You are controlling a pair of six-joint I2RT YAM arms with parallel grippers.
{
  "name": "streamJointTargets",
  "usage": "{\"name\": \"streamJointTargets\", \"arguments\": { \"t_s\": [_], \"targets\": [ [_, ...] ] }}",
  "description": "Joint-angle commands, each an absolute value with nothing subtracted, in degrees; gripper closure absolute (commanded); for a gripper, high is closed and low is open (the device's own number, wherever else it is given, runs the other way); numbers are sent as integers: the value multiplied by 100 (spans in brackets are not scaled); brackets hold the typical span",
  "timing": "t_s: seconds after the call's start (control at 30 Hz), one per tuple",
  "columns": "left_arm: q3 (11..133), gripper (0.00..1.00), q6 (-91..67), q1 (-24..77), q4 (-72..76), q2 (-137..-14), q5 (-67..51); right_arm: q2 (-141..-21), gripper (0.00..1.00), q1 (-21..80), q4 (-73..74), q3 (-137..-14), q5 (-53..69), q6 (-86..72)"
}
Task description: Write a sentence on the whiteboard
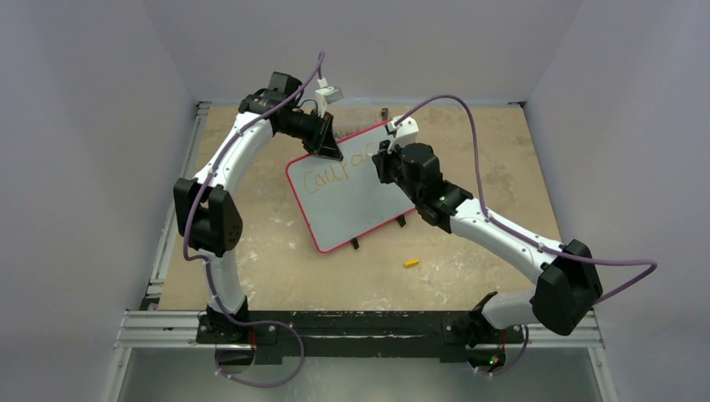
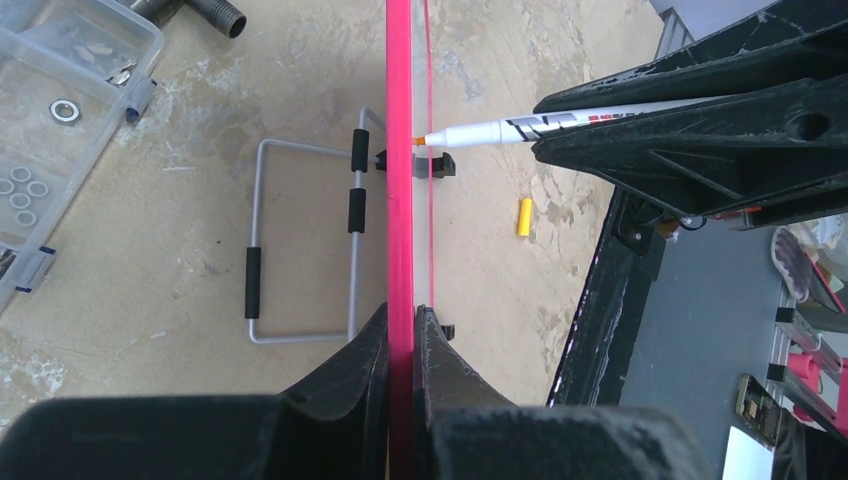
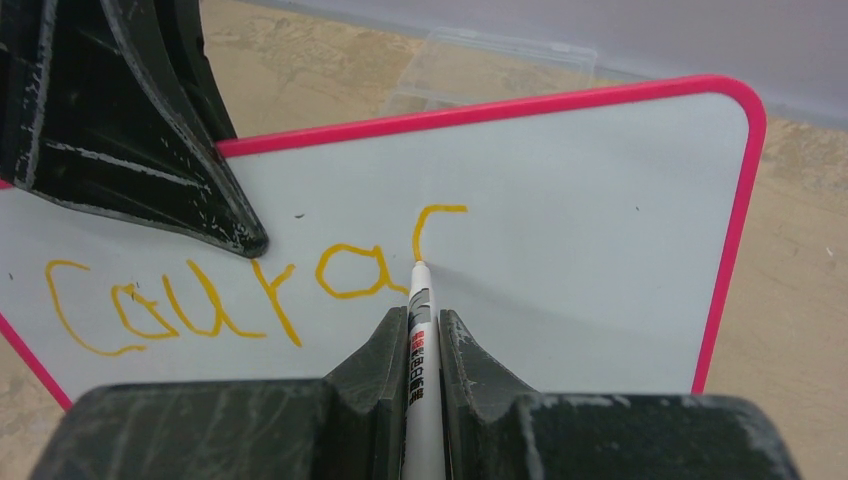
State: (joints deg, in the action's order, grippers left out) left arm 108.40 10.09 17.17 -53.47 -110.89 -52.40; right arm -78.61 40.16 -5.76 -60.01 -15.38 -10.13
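Observation:
The whiteboard (image 1: 352,205) with its pink rim stands tilted up off the table. My left gripper (image 1: 328,151) is shut on its upper left rim; in the left wrist view the rim (image 2: 399,150) runs edge-on between the fingers of that gripper (image 2: 402,318). My right gripper (image 3: 420,315) is shut on a white marker (image 3: 421,345), whose tip touches the board face (image 3: 600,250). The sentence (image 3: 200,305) reads "coura" in orange-yellow, with a curved stroke begun at the tip. The marker (image 2: 520,128) also shows in the left wrist view, its tip against the board.
A yellow marker cap (image 1: 411,263) lies on the table in front of the board. A wire stand (image 2: 300,250) sits behind the board. A clear plastic box of washers (image 2: 60,120) is at the back of the table. Black clips (image 1: 355,243) jut from the board's lower edge.

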Motion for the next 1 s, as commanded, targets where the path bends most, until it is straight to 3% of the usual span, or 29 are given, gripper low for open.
{"name": "streamJointTargets", "arguments": {
  "t_s": [0.0, 0.5, 0.97],
  "targets": [
    [10812, 100, 1188, 1951, -5147, -10894, -5546, -7757, 100, 4008, -598, -5739, -1468, -1151],
    [10771, 100, 1203, 1950, -5159, -10859, -5531, -7829, 100, 3995, -451, -6154, -2247, -975],
    [10775, 100, 1208, 1960, -5165, -10849, -5555, -8099, 100, 3999, -492, -6662, -2233, -838]
  ]
}}
